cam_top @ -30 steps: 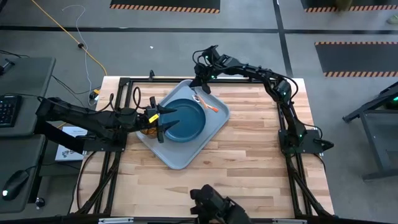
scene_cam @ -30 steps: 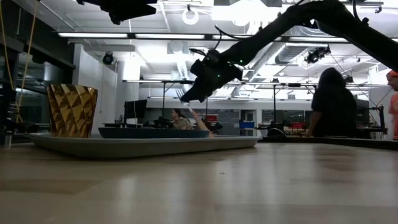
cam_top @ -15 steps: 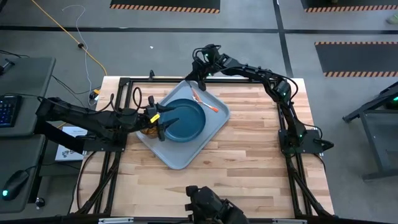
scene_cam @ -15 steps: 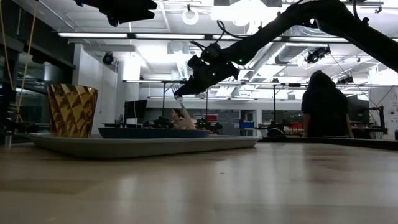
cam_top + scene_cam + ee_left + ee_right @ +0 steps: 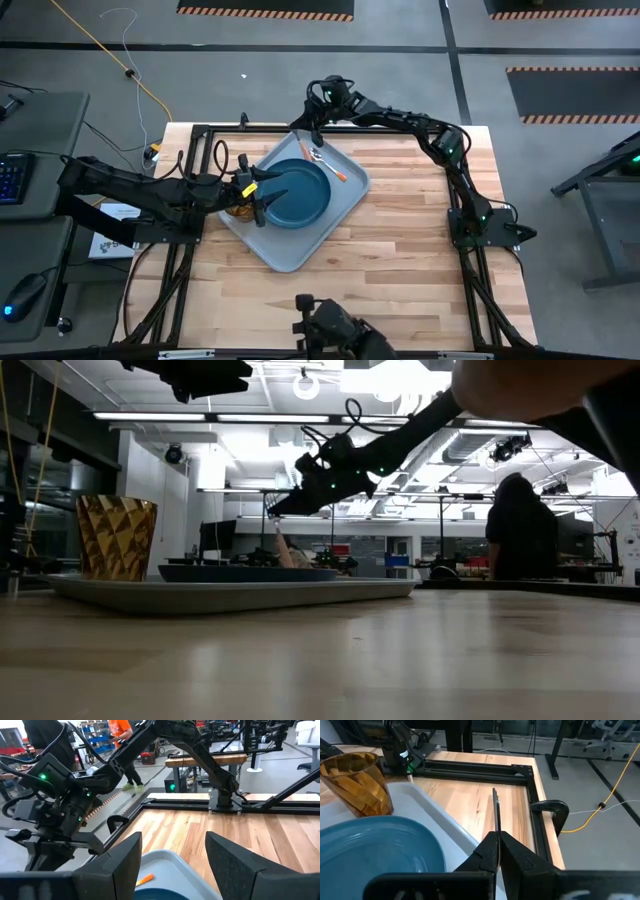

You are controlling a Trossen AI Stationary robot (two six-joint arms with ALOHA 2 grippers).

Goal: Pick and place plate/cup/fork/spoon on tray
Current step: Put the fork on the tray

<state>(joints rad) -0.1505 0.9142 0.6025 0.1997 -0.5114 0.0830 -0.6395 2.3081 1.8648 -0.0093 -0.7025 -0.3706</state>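
Grey-blue tray [image 5: 345,195] carries one plate [image 5: 298,192], one cup [image 5: 237,210]; right hand [image 5: 318,127] pinches a utensil, left hand [image 5: 262,193] spread.

The tray [image 5: 300,240] lies turned at an angle on the table's [image 5: 400,260] far left part, with the plate [image 5: 295,192] in its middle and the cup [image 5: 238,209] at its left edge, just left of the plate. A spoon [image 5: 328,165] lies in the tray's far right part, beside the plate's far rim. The left gripper [image 5: 268,190] hangs over the plate's left side next to the cup, and the right gripper [image 5: 308,125] hangs over the tray's far corner, near the table's far edge.
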